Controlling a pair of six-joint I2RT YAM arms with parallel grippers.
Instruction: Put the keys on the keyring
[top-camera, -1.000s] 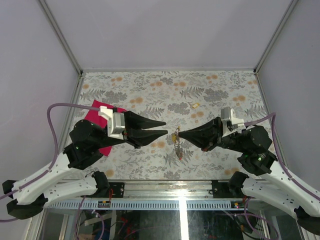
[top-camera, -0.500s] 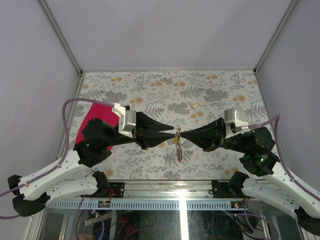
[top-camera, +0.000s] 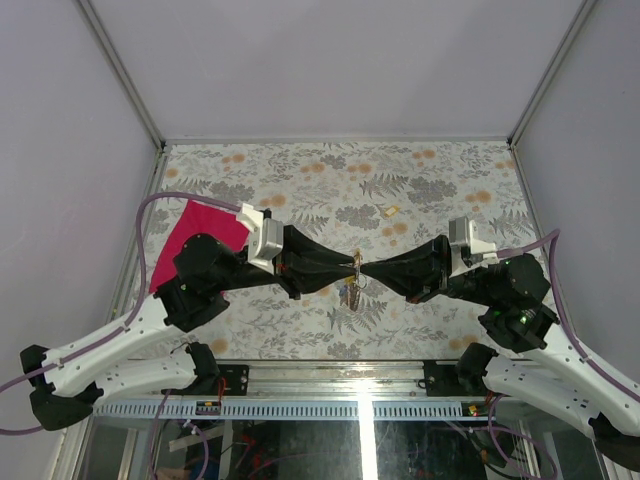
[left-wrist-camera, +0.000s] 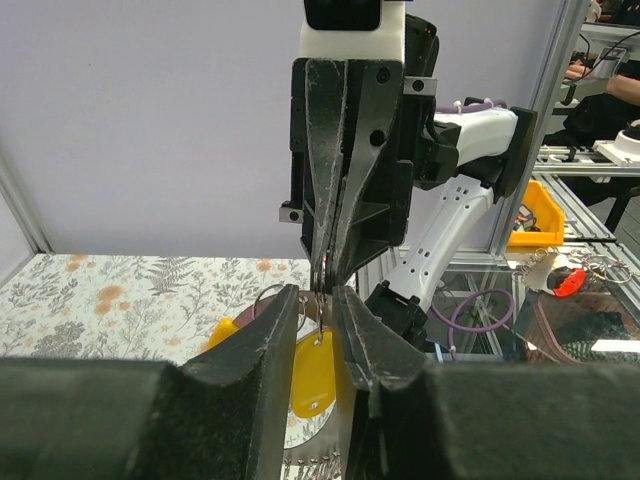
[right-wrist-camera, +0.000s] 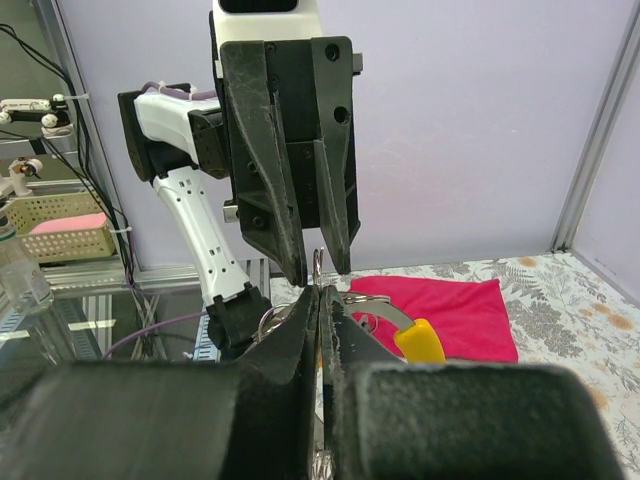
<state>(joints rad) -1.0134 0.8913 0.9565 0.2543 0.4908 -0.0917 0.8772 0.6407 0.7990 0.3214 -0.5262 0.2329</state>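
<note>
The keyring is a thin grey ring held on edge above the table. My right gripper is shut on it, and it also shows in the right wrist view with the ring's rim sticking out past the tips. My left gripper faces it tip to tip. Its fingers stand slightly apart on either side of the ring, with a gap showing. Keys hang under the ring, one with a yellow cap, which also shows in the right wrist view.
A small yellowish scrap lies alone on the floral table farther back. A red cloth lies at the left under the left arm and shows in the right wrist view. Grey walls close in the table.
My left arm has swung right until its tips meet the right gripper's, and its fingers now straddle the ring. The right gripper still holds the ring at about the same place.
</note>
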